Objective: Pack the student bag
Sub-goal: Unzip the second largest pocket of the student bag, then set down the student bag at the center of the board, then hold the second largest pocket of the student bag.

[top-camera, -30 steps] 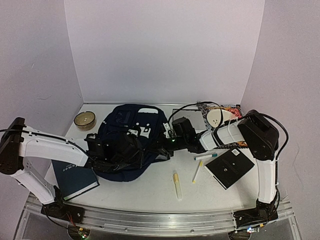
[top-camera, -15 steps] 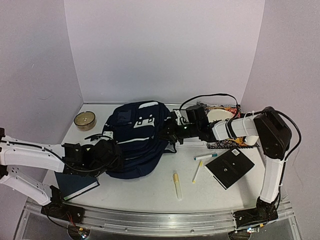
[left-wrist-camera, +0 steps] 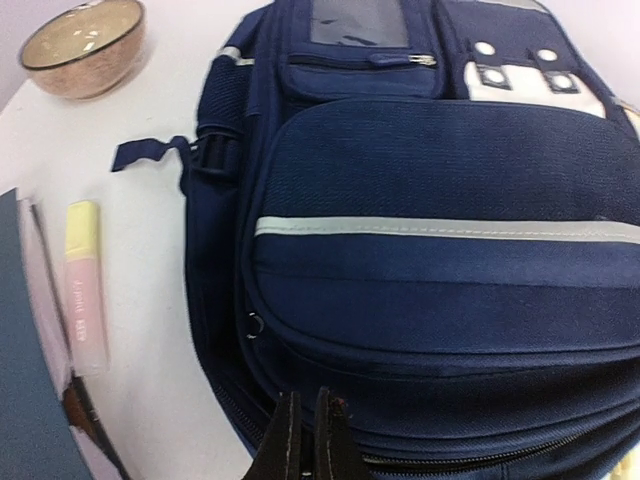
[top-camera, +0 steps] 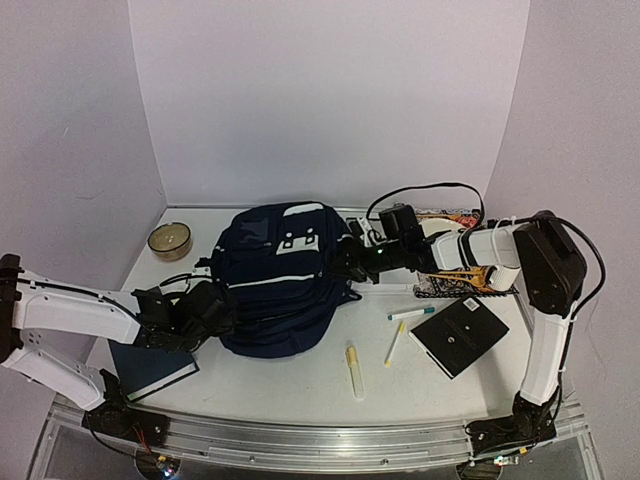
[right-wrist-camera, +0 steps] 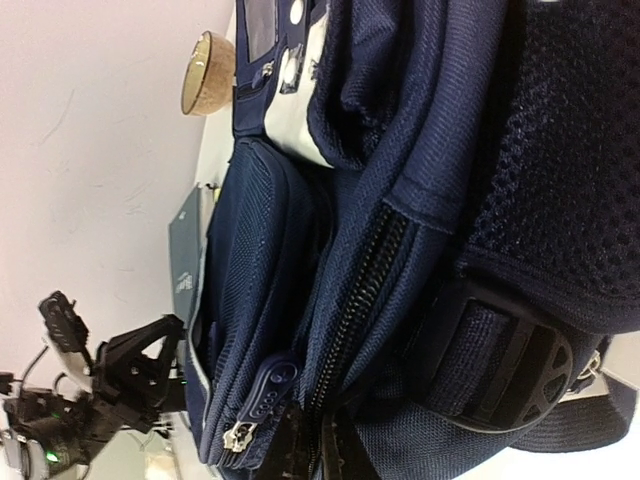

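On counter [top-camera: 300, 390] centre: student bag [top-camera: 275, 285] lies flat, front up. Left gripper [left-wrist-camera: 303, 440] pressed together at its bottom end; right gripper [right-wrist-camera: 312, 445] together by side zipper [right-wrist-camera: 355, 290]; neither visibly pinches anything. Risk: fingers slip off fabric, bag shifts, zipper never opens.

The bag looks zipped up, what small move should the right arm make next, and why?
Probably open the right gripper slightly and shift it onto the blue zipper pull just beside its tips. The student bag looks zipped shut, so nothing can go in yet; the left gripper sits shut at the bag's near edge.
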Robot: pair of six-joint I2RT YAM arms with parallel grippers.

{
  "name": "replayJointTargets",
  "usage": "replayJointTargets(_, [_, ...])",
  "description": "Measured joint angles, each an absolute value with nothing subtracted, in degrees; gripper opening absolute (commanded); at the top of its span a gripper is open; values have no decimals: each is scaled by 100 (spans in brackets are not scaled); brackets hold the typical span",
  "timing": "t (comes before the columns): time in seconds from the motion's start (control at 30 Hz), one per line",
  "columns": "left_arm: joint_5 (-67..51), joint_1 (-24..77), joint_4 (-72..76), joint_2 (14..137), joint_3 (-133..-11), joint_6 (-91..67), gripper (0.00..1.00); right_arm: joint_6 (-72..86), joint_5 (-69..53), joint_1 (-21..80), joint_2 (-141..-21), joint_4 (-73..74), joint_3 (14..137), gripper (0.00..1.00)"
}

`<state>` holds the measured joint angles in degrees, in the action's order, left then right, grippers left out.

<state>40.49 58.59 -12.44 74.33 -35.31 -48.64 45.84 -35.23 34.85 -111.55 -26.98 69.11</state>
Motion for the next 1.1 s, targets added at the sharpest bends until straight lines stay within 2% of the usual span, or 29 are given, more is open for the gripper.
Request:
replayJointTargets(0.27, [3292, 5796, -368, 6932, -3233, -4443, 0, 3374, -2982, 3378, -10915, -2148, 6943, 54])
replayJointTargets(0.47, [2850, 5791, 24, 6505, -3162, -4310, 0, 1879, -2452, 3815, -10475, -1738, 7063, 69])
replayJointTargets(0.57, [2679, 5791, 161, 6419, -3159, -4269, 0, 932, -2094, 4323, -10453, -1565, 7283, 73])
replayJointTargets(0.77, [2461, 5791, 207, 6414, -3159, -4171, 0, -806, -1570, 5312, -10502, -1324, 7535, 74])
replayJointTargets(1.1, [2224, 5791, 213, 6414, -3185, -4036, 0, -2278, -800, 5801, -10973, -1142, 8075, 72])
